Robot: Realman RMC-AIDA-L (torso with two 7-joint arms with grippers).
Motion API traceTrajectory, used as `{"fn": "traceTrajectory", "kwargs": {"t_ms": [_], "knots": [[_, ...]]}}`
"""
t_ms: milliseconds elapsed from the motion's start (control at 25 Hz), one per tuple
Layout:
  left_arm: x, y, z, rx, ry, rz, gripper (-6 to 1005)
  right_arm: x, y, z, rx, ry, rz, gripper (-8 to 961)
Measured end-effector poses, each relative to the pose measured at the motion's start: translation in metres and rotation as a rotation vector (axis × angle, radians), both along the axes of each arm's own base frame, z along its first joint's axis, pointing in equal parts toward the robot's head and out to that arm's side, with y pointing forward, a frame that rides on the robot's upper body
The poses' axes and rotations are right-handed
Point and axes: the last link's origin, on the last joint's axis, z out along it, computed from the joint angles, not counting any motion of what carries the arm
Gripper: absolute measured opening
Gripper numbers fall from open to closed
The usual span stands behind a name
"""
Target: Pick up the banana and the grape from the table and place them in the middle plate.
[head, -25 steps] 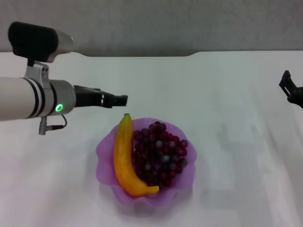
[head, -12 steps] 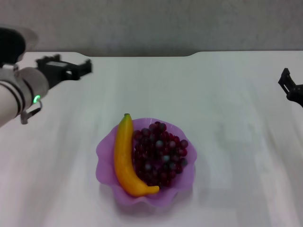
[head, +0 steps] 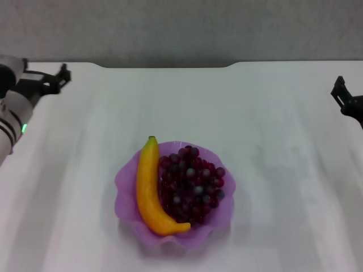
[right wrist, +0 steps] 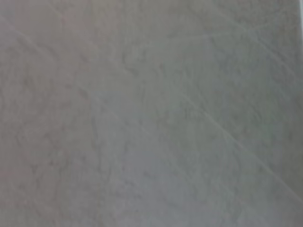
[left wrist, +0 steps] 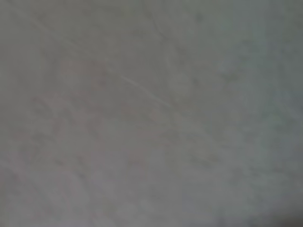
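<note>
The banana [head: 148,190] lies along the left side of the lilac plate [head: 226,212], stem tip toward the far rim. The bunch of dark red grapes [head: 191,182] fills the plate beside it. The plate sits on the white table [head: 272,130], near the front middle. My left gripper [head: 54,79] is at the far left, well away from the plate, holding nothing. My right gripper [head: 343,99] is at the far right edge, also away from the plate. Both wrist views show only bare grey surface.
The table's dark notched far edge [head: 164,64] runs across the back.
My left arm has drawn back from just above the plate's far left rim to the far left edge of the view. The right gripper has barely shifted. Banana and grapes stay in the plate.
</note>
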Motion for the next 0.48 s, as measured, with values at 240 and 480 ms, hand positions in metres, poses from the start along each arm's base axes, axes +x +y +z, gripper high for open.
{"fn": "traceTrajectory", "kwargs": {"t_ms": [240,480], "knots": [[-0.013,-0.005,-0.003,0.097,0.036,-0.040,897,-0.004,0.003,-0.001,-0.003,-0.004,0.012,878],[-0.025,-0.006,-0.004,0.122,-0.064,-0.046,897,-0.008,0.006,0.000,-0.002,-0.006,0.022,878]]}}
